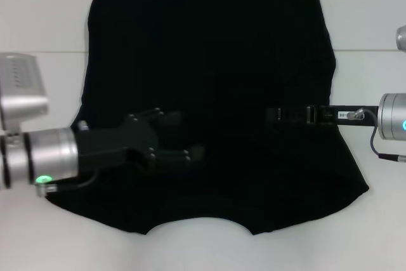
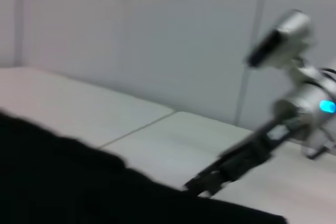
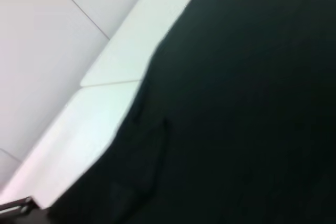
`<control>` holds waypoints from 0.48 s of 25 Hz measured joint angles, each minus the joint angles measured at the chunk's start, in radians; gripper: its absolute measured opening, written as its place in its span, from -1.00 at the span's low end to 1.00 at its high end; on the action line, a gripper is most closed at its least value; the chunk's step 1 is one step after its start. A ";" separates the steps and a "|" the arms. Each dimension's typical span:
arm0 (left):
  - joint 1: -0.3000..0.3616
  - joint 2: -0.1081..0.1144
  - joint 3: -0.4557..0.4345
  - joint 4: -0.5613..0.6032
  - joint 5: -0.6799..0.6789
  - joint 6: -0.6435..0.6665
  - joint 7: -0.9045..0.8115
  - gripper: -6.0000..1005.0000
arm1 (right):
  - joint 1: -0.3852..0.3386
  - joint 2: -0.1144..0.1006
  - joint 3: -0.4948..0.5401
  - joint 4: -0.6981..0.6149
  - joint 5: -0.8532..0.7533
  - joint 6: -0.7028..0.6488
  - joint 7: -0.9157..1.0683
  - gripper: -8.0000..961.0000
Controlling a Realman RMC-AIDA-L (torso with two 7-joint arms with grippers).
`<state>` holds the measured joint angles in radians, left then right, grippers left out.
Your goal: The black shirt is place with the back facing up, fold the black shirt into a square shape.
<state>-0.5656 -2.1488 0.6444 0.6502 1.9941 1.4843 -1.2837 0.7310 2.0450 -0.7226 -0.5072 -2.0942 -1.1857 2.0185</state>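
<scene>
Your left arm's silver cylindrical wrist enters from the left of the head view, carrying the black rigid left gripper (image 1: 184, 134), whose fingers stand spread apart and point toward the right arm. Your right arm's silver wrist, with its blue indicator light, reaches in from the right; its slim black right gripper (image 1: 274, 115) (image 2: 202, 186) extends level toward the left one, fingers indistinct.

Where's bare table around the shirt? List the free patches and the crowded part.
Free: white table strips outside the black shirt, on its left and right, and the near strip below its edge. Crowded: the shirt's middle, where the left gripper and right gripper reach in from opposite sides.
</scene>
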 joint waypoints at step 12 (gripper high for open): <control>0.129 0.025 -0.211 0.287 0.211 0.017 -0.375 0.69 | -0.019 0.040 -0.002 0.009 0.108 0.016 -0.116 0.51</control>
<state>-0.4363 -2.1240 0.4335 0.9376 2.2056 1.5017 -1.6583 0.7122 2.0848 -0.7249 -0.4985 -1.9865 -1.1696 1.9022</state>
